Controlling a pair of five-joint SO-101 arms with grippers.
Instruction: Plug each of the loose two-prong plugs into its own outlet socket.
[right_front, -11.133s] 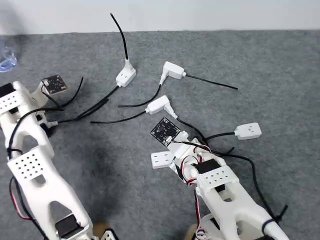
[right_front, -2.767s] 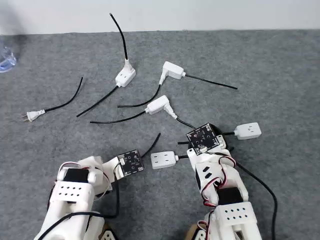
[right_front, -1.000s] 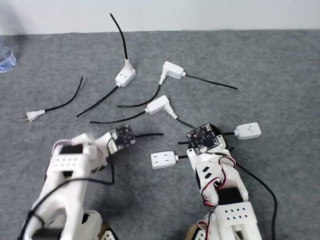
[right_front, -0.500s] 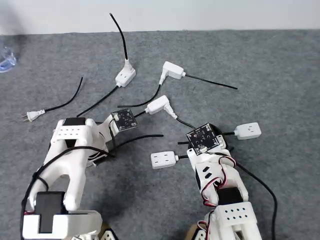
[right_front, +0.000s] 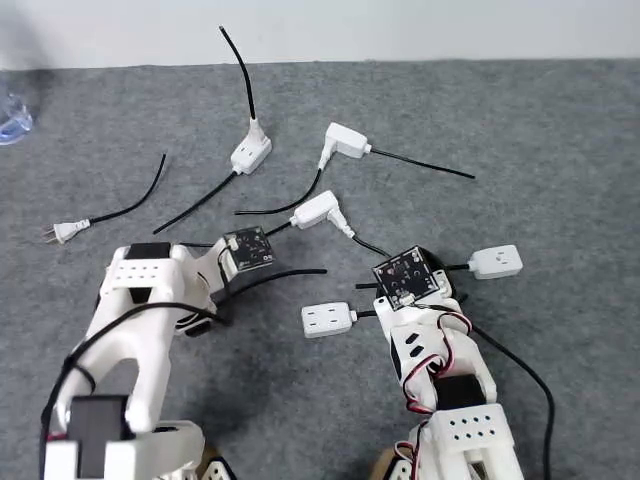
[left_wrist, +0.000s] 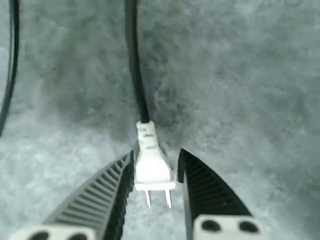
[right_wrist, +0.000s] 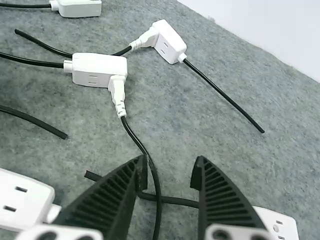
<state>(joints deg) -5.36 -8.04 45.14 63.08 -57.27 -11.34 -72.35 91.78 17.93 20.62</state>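
The left gripper (left_wrist: 156, 154) jaws straddle a plug (left_wrist: 151, 169). The right gripper (right_wrist: 170, 161) jaws gape over a cord (right_wrist: 134, 139). One socket (right_wrist: 94, 70) holds a second plug (right_wrist: 117, 91).

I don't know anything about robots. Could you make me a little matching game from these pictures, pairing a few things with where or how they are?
Things:
1. left gripper
2. right gripper
3. loose plug
4. socket block

States:
A. open, above a black cord
B. lying unplugged, out to the left of the left arm
C. open around a white plug
D. on the carpet between the two arms

Pairs: 1-C, 2-A, 3-B, 4-D
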